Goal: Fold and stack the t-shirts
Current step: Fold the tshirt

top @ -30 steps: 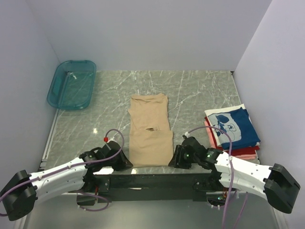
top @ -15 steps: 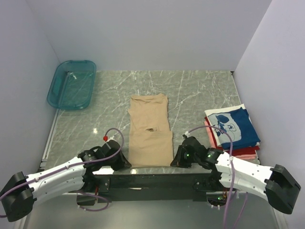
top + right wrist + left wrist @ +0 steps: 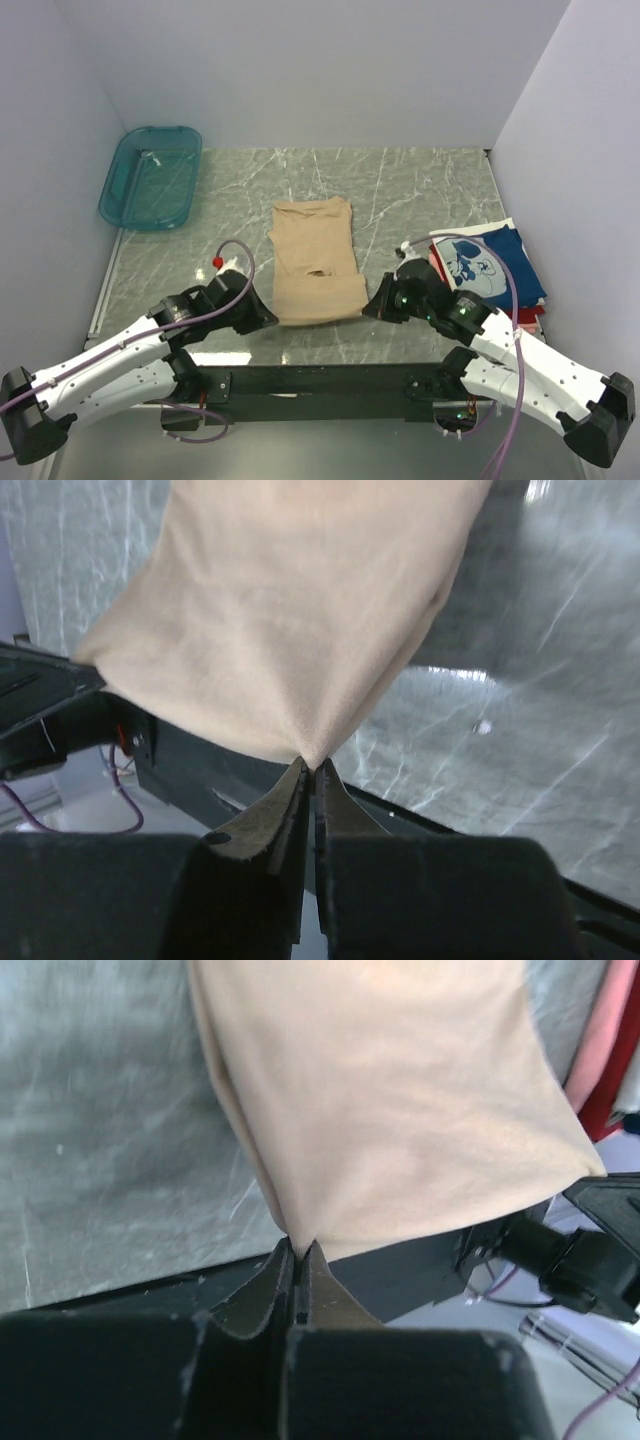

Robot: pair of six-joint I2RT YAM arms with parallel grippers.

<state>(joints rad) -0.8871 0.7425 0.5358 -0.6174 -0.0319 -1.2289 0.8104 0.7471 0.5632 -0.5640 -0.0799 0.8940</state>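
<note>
The tan t-shirt (image 3: 312, 240) is matt cloth, the marbled table (image 3: 420, 190) glossy (teal basket (image 3: 150, 180): translucent plastic).

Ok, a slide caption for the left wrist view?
Left gripper shut on one corner of the tan t-shirt, above the marble table.

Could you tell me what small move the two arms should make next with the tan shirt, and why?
Probably carry the near hem over the tan t-shirt toward its far end: the left gripper and right gripper each pinch a near corner off the table, while the far half lies flat.
</note>
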